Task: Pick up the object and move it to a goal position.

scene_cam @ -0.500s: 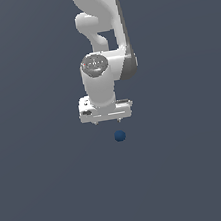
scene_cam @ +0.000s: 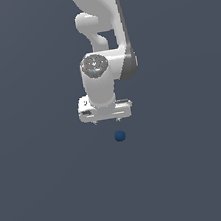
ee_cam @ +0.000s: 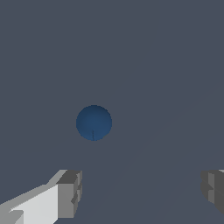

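A small dark blue ball (scene_cam: 119, 136) is seen on the plain grey worktop (scene_cam: 49, 193), just beyond the lower edge of the white tool (scene_cam: 106, 120) in the exterior view and slightly toward that view's right of the tool's middle. The ball is not touched by any part of the arm; a strip of bare worktop is seen between it and the tool.

The ball is shown as smooth and round, evenly coloured in a deep, matte blue, with no markings apart from a faint thin line on its surface in the wrist view (ee_cam: 93, 123). It is much narrower than the tool body above it.

In the wrist view the tool's two fingers (ee_cam: 70, 194) are seen set wide apart, one grey pad at each side of the picture, with open worktop between them. Nothing is held between them. The ball is seen ahead of the finger gap and nearer to the one finger with the white link behind it than to the other, not between the pads.

The white arm (scene_cam: 99, 23) is seen rising above the tool in the exterior view.
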### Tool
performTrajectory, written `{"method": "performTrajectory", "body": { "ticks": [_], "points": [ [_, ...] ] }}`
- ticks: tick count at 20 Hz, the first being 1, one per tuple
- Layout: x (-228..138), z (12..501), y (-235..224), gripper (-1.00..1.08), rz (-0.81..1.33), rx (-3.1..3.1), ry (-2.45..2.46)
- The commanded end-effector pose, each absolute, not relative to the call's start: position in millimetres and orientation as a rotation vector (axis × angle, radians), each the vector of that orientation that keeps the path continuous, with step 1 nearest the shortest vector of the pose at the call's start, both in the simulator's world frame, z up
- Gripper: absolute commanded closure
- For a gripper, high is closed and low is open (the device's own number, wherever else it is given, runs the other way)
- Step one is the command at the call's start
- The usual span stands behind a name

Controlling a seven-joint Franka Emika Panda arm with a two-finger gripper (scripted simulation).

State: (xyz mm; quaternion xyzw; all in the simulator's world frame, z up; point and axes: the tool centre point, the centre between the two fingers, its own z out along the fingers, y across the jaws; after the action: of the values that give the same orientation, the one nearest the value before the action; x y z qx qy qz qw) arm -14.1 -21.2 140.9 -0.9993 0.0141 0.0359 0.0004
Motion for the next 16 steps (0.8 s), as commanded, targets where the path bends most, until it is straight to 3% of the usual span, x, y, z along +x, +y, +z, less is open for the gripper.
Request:
{"method": "performTrajectory", "body": {
  "ticks": [1,16],
  "points": [
    [-15.1,141.9,-21.8,-0.92,0.126,-3.139,0.051],
    [-1.6,111.3,1.2,-0.92,0.063,-3.142,-0.111]
  ]
}}
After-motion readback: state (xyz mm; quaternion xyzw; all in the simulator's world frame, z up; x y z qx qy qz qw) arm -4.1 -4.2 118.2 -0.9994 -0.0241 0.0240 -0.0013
